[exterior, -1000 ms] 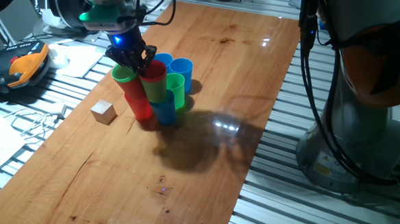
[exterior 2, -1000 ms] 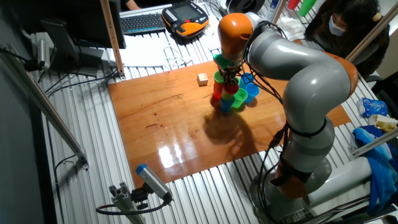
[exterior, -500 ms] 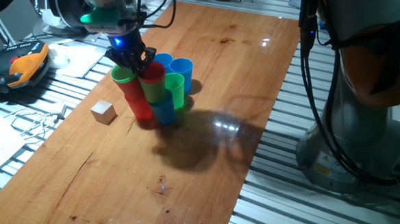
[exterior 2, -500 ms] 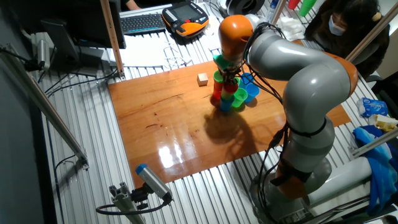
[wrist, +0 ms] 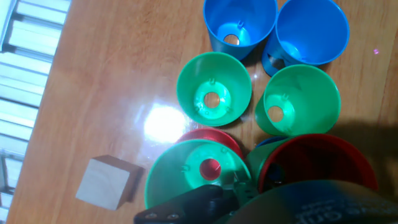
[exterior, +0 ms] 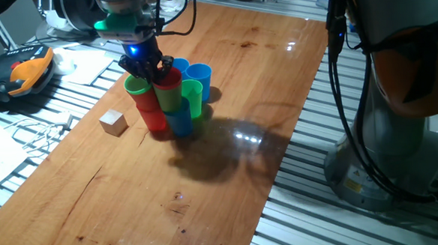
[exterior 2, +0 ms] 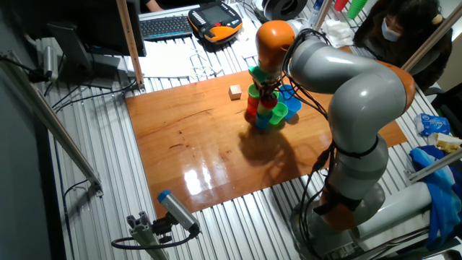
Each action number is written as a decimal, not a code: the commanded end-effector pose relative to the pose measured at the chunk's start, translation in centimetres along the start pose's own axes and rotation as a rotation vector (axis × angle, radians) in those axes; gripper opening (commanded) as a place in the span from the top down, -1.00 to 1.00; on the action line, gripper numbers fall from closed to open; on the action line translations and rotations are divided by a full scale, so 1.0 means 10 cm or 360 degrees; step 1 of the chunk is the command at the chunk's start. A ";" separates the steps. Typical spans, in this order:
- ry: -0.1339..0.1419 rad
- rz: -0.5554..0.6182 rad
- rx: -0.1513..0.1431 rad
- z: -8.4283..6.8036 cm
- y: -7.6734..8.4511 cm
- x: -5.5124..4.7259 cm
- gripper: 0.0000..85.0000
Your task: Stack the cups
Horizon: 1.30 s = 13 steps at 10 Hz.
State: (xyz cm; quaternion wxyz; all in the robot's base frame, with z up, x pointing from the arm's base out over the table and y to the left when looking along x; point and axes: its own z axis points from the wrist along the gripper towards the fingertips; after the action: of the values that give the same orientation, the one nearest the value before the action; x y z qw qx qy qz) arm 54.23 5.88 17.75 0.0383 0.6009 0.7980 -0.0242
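A wooden table (exterior 2: 188, 137) lies on a frame of ribbed aluminium rails (exterior 2: 101, 180), with bright glare from overhead light on its glossy top. Past one edge sit a black keyboard (exterior 2: 167, 26) and an orange-and-black pendant (exterior 2: 215, 20), with loose cables on the rails. A wooden post (exterior 2: 131, 43) rises by one corner. A masked person (exterior 2: 397, 29) sits beyond the far corner.
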 end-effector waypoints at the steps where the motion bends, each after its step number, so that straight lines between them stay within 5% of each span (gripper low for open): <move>1: 0.0001 0.0001 0.0001 0.01 0.01 0.01 1.00; 6: -0.0017 -0.0024 0.0095 -0.01 0.01 0.01 1.00; 13: -0.0009 -0.0045 0.0103 0.04 -0.02 0.03 1.00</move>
State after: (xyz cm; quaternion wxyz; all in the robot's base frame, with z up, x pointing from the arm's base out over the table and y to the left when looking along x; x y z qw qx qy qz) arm 54.00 6.07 17.36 0.0207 0.5901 0.8053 -0.0523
